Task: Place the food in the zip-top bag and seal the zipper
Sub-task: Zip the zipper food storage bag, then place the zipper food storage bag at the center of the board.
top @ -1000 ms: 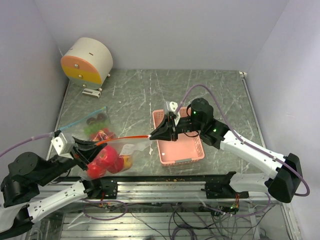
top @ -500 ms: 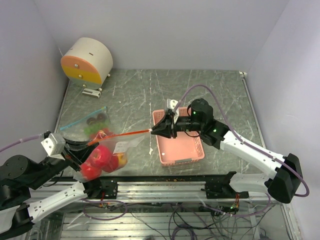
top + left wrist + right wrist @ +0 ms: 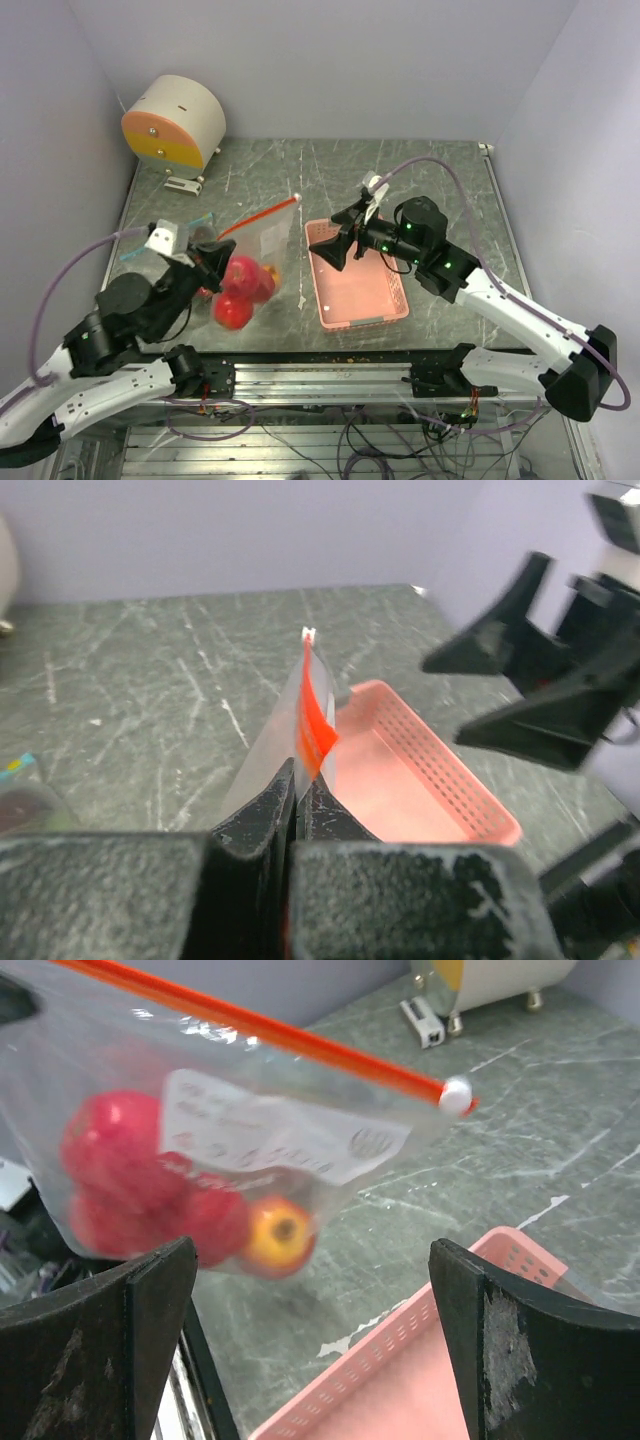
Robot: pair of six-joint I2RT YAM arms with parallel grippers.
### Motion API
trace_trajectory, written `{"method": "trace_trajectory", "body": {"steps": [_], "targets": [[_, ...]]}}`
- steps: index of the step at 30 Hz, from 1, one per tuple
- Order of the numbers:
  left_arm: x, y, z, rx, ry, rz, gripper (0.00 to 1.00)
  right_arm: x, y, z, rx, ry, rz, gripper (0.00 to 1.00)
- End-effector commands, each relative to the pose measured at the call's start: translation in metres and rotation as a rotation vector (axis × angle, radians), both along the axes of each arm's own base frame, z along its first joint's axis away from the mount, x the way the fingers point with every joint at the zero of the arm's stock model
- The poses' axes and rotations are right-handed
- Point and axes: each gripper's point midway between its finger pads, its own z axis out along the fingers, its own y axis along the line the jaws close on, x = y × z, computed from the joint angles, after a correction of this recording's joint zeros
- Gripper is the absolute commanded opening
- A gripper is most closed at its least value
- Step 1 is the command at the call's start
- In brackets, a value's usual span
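Observation:
The clear zip-top bag (image 3: pixel 262 232) hangs off the table from my left gripper (image 3: pixel 205 258), with its orange zipper (image 3: pixel 262 214) slanting up to the right. In the left wrist view the left gripper (image 3: pixel 297 780) is shut on the zipper strip (image 3: pixel 314 720). The food inside is red apples (image 3: pixel 240 283); the right wrist view shows the red apples (image 3: pixel 140 1175) and a yellow-red one (image 3: pixel 276 1236) under the zipper (image 3: pixel 250 1028). My right gripper (image 3: pixel 336 240) is open and empty above the pink tray's left end, to the right of the bag and not touching it. From its own wrist view the right gripper (image 3: pixel 315 1295) holds nothing.
The pink tray (image 3: pixel 372 300) lies right of centre and looks empty. A round beige and orange device (image 3: pixel 172 122) stands at the back left. A second clear bag with a blue zipper (image 3: pixel 197 220) lies behind the left arm, mostly hidden.
My right gripper has let go of the zipper's end, opened wide and drawn back to the right. The left arm has swung the bag to the right and toward the back, so the zipper now tilts upward.

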Motion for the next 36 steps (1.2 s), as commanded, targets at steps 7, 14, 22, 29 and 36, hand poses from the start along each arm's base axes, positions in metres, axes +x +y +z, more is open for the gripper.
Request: {"method": "trace_trajectory", "body": {"steps": [7,14,22,29,36], "targets": [[0.070,-0.010,0.023,-0.026,-0.087,0.373,0.07,0.025,-0.036,0.003,0.069,0.105,-0.312,1.00],[0.091,-0.024,-0.057,0.024,-0.010,0.481,0.12,0.024,-0.044,-0.032,0.029,0.186,-0.363,1.00],[0.093,-0.047,-0.091,0.112,0.055,0.355,0.52,0.023,-0.053,-0.061,-0.026,0.250,-0.410,1.00],[0.081,-0.056,-0.074,0.144,0.084,0.237,1.00,0.024,-0.060,-0.067,-0.036,0.252,-0.442,1.00],[0.061,-0.040,-0.059,0.065,0.106,0.201,1.00,0.026,-0.064,-0.075,-0.062,0.266,-0.473,1.00]]}}
